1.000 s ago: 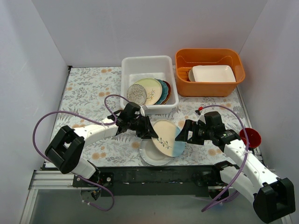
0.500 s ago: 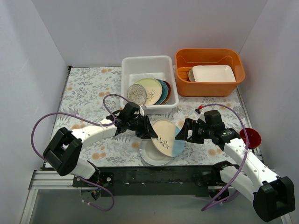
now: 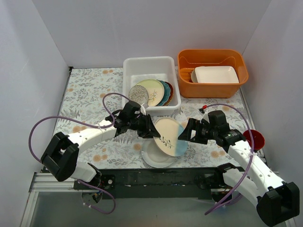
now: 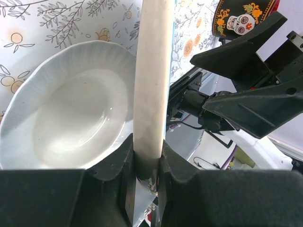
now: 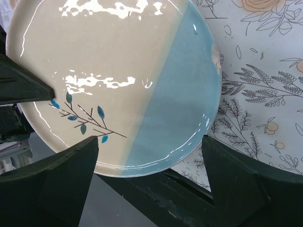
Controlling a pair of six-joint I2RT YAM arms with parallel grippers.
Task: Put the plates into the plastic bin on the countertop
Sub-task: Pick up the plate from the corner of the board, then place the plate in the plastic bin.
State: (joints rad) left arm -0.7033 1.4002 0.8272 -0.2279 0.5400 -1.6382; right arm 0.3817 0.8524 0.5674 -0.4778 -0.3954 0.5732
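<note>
My left gripper is shut on the left rim of a cream and light blue plate with a leaf sprig, holding it tilted above a white plate on the countertop. In the left wrist view the held plate stands edge-on between the jaws, with the white plate below. My right gripper is open, just right of the held plate, its fingers wide apart. The plastic bin holds several plates leaning on edge.
An orange tub with a white rectangular dish stands at the back right. A small red cup sits by the right arm. The table's front edge and a black rail lie just below the white plate.
My left gripper has lifted the cream and blue plate slightly up. My right gripper has stayed open beside it.
</note>
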